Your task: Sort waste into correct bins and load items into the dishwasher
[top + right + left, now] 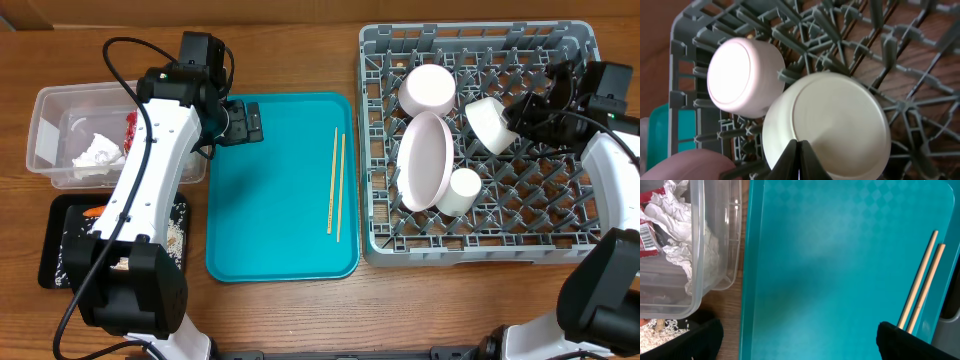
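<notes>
Two chopsticks (pixel 335 185) lay side by side on the teal tray (pixel 270 200), well apart from the released left fingers (pixel 248 122); a pinch could catch one and roll the other; right fingers (pixel 799 159), clenched at a bowl (pixel 827 125) in the dishwasher (pixel 470 252), might tip it.

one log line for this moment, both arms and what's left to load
left gripper: open over teal tray | right gripper: shut at bowl in rack | chopsticks: on teal tray, not yet loaded
</notes>
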`<state>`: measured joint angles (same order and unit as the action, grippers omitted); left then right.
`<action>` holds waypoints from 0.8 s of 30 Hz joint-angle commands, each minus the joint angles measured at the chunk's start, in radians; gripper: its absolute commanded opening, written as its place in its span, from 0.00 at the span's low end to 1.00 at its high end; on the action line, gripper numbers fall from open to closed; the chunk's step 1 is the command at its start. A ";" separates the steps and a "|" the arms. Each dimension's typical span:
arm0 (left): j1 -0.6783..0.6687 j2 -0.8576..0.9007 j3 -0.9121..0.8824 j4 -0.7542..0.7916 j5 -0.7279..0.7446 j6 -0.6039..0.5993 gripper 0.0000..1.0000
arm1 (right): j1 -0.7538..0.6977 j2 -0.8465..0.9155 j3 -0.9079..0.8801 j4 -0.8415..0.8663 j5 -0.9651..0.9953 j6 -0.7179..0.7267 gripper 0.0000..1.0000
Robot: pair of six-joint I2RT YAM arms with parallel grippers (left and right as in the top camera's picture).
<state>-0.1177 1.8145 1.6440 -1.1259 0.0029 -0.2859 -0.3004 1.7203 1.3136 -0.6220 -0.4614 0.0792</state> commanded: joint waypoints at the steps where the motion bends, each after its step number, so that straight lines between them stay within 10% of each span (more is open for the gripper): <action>1: 0.001 0.013 0.001 0.001 -0.006 -0.006 1.00 | -0.003 -0.044 -0.003 0.031 0.071 0.011 0.04; 24: 0.001 0.013 0.001 0.001 -0.006 -0.006 1.00 | 0.000 0.018 -0.005 -0.102 0.102 0.079 0.04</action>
<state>-0.1177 1.8145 1.6440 -1.1259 0.0029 -0.2859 -0.3004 1.7336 1.3136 -0.7254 -0.3237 0.1570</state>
